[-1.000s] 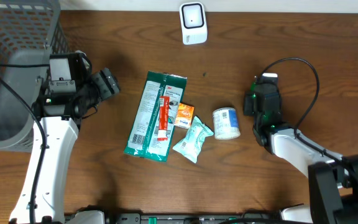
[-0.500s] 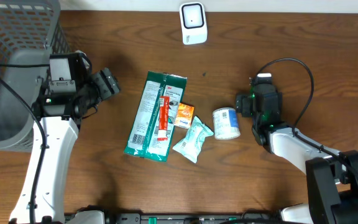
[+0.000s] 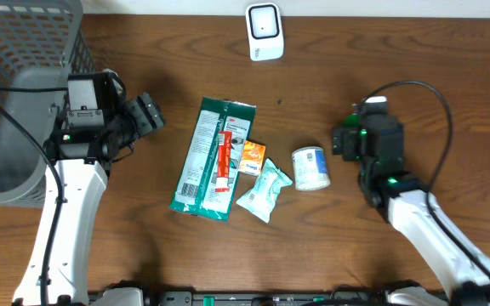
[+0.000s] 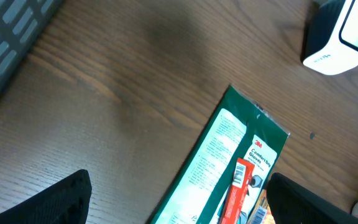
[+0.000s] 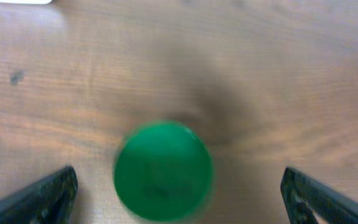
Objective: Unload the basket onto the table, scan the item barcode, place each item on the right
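Right claw [image 3: 339,142] spread wide, empty, just right of the white canister [image 3: 310,167] lying on the tabletop [image 3: 398,68], a separate tub's green lid [image 5: 163,171] below the claw. Open wood beyond. Left claw [image 3: 149,112] also apart, near the basket [image 3: 24,93]; green packet [image 3: 209,159] centre, scanner [image 3: 264,31] at far edge.

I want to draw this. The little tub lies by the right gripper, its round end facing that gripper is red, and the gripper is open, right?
Not quite. The round end is green, not red; the right wrist view shows it. The rest holds: the tub lies by the right gripper, which is open.
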Robot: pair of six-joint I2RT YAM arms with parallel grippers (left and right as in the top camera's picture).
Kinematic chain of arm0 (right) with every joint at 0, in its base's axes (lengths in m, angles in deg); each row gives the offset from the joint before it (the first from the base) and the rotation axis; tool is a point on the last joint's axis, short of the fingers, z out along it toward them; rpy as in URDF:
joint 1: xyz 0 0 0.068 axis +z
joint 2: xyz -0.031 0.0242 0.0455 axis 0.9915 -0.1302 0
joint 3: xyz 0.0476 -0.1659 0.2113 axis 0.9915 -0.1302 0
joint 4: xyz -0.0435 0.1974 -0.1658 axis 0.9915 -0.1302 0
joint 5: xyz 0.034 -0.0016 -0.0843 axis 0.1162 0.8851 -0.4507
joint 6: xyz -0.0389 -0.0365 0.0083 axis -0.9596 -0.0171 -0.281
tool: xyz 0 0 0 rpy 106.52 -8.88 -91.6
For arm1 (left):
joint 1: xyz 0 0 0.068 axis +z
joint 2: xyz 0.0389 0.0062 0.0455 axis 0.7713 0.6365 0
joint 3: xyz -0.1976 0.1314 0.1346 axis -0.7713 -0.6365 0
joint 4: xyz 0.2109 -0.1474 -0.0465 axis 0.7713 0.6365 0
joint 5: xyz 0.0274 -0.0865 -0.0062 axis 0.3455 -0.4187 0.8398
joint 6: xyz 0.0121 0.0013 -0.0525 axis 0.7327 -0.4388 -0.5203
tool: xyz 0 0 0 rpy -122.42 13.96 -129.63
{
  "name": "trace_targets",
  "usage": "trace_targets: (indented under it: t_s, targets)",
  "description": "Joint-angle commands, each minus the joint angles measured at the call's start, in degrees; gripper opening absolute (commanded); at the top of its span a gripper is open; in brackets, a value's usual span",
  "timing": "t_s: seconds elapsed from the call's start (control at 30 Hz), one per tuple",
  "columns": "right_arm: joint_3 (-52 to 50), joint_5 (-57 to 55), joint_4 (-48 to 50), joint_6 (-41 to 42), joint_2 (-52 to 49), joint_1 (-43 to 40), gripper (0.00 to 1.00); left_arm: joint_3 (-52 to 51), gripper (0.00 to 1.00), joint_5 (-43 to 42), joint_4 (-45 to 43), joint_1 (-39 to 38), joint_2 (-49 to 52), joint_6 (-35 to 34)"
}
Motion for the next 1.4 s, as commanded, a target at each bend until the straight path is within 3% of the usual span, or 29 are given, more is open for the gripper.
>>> trace_targets:
  t_s: [0.0, 0.23, 0.3, 0.37, 0.4, 0.43, 0.47, 0.67, 0.83, 1.1, 1.37]
  targets:
    - [8.5, 6.7, -10.1, -2.2, 4.3, -3.5, 0.99, 1.2, 0.88, 0.5, 0.0, 0.2, -0.3, 0.7]
    - [40.9, 23.1, -44.3, 1.0, -1.5, -12.0, 0.98, 1.2, 0.88, 0.6, 0.0, 0.2, -0.3, 0.7]
    - [51.3, 23.5, -54.3, 4.4, -5.7, -13.4, 0.88, 1.2, 0.88, 0.5, 0.0, 0.2, -0.3, 0.7]
    - [60.8, 23.5, -64.2, 7.0, -10.6, -14.0, 0.84, 1.2, 0.88, 0.5, 0.0, 0.2, -0.3, 0.7]
    - [64.5, 23.5, -68.0, 7.6, -12.7, -14.0, 0.85, 1.2, 0.88, 0.5, 0.0, 0.2, -0.3, 0.7]
    - [68.3, 23.5, -72.1, 8.0, -15.3, -14.0, 0.95, 1.2, 0.88, 0.5, 0.0, 0.2, -0.3, 0.7]
    - [70.9, 23.5, -74.8, 8.4, -17.4, -14.0, 0.99, 1.2, 0.88, 0.5, 0.0, 0.2, -0.3, 0.7]
    - [72.5, 27.8, -79.2, 10.9, -24.7, -14.0, 0.99, 1.2, 0.88, 0.5, 0.0, 0.2, -0.3, 0.7]
    - [66.9, 29.3, -78.0, 14.6, -28.9, -13.3, 0.99, 1.2, 0.88, 0.5, 0.0, 0.2, -0.3, 0.7]
    - [56.8, 29.0, -70.3, 18.4, -34.1, -12.5, 0.85, 1.2, 0.88, 0.5, 0.0, 0.2, -0.3, 0.7]
    - [54.5, 25.4, -66.6, 21.4, -40.2, -11.8, 0.90, 1.2, 0.88, 0.5, 0.0, 0.2, -0.3, 0.7]
